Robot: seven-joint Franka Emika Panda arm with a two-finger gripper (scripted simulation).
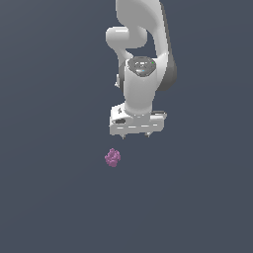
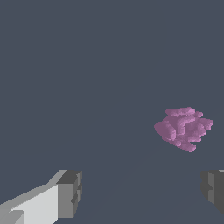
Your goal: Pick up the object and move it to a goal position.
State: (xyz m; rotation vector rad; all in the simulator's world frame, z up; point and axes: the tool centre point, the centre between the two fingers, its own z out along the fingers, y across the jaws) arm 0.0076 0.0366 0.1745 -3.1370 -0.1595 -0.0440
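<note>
Object point(image 1: 112, 157): small bumpy purple-pink clump, sitting alone on the dark grey table point(image 1: 44, 197). Landmark = the tool point(image 1: 136, 135). In the exterior view the object is below the tool and a bit toward the exterior view's left of it, near but clearly apart, with a strip of bare table showing between the fingertips and the clump. Tool is released: the wrist view shows the two dark finger pads point(image 2: 70, 192) spread wide with plain table between them, nothing gripped. In the wrist view the object point(image 2: 183, 128) sits beyond the fingertips, closer to one pad than the other, not between them and touching neither. Tool hangs off the white arm point(image 1: 141, 54), which drops in from the exterior view's upper edge; fingertips point down at the table, only short stubs visible under the white hand body. Cannot tell how high the fingertips are above the table. Open room: uniform table surface all around the object on every side in both views, and no table edge appears in either view. Object outline is lumpy and irregular, much smaller than the tool's body.
</note>
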